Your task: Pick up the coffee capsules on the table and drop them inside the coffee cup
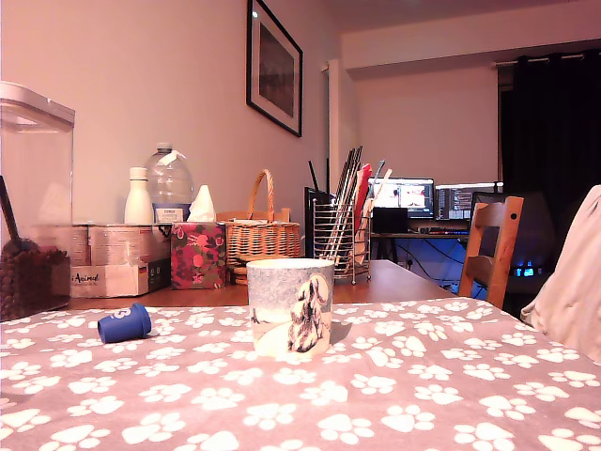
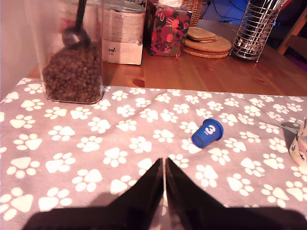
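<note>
A dark blue coffee capsule lies on its side on the paw-print tablecloth; its side carries a white "3". The coffee cup, white-grey with a dark animal figure, stands upright mid-table. In the exterior view the capsule lies to the cup's left. Only the cup's edge shows in the wrist view. My gripper appears only in the wrist view, its black fingers pressed together with nothing between them. It hovers above the cloth, short of the capsule and off to one side.
A clear canister of brown pellets stands at the cloth's far edge. Behind it are cardboard boxes, a floral tissue box, stacked coasters, a wire utensil holder and a wicker basket. Pale fabric hangs at the exterior view's right.
</note>
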Robot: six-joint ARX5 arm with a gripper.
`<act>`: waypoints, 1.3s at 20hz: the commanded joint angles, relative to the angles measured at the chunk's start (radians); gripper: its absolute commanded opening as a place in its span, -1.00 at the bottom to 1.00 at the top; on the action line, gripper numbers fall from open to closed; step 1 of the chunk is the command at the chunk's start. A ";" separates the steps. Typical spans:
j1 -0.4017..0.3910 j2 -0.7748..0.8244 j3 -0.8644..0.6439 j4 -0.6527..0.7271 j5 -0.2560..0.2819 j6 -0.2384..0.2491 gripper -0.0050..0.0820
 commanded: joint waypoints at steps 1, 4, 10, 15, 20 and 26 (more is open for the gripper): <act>-0.002 -0.022 -0.018 0.128 -0.021 0.019 -0.93; -0.002 -0.022 -0.018 0.128 -0.021 0.019 -0.93; -0.002 -0.022 -0.018 0.193 0.067 -0.005 -0.93; -0.002 -0.021 -0.018 0.219 0.200 -0.005 -0.93; -0.025 -0.007 -0.016 0.218 0.233 -0.005 -0.93; -0.087 0.145 0.016 0.261 0.221 0.027 -0.93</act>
